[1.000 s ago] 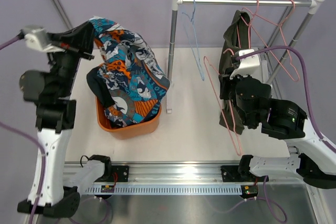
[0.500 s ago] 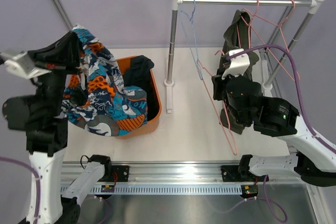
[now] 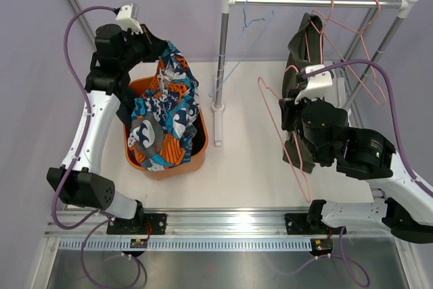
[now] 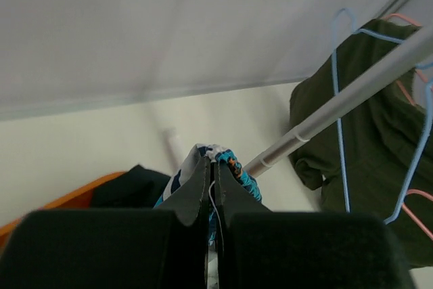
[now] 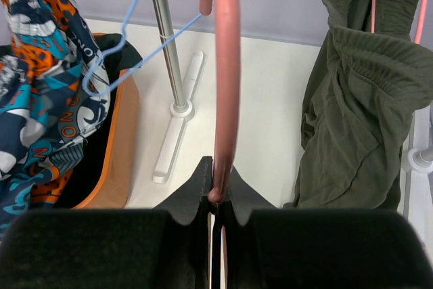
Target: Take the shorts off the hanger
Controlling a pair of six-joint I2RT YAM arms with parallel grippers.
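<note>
**Fig. – Patterned shorts over the basket, olive pair on the rail**

L. arm reaches over the left side of the table [image 3: 243, 160]. The left gripper [image 4: 212, 165] has its fingers pressed together on a fold of the patterned shorts [image 3: 166, 109], blue-white-orange. The cloth hangs from the pinch down into the orange basket [image 3: 196, 157], its lower part lying inside. Dark shorts [image 3: 124, 114] lie in the basket beside it (black or navy: cannot tell).

R. arm stands at centre-right. The right gripper [image 5: 215, 191] is clamped on the neck of a bare pink hanger [image 5: 226, 65], whose hook runs up from the fingertips, just beside the olive shorts [image 3: 301, 45].

The olive shorts hang near the rt. end of the rail [image 3: 318, 3], on another pink wire hanger. A blue hanger [image 4: 342, 133], bare, hooks the rail near the left upright [image 3: 222, 52] and slants toward the basket.
</note>
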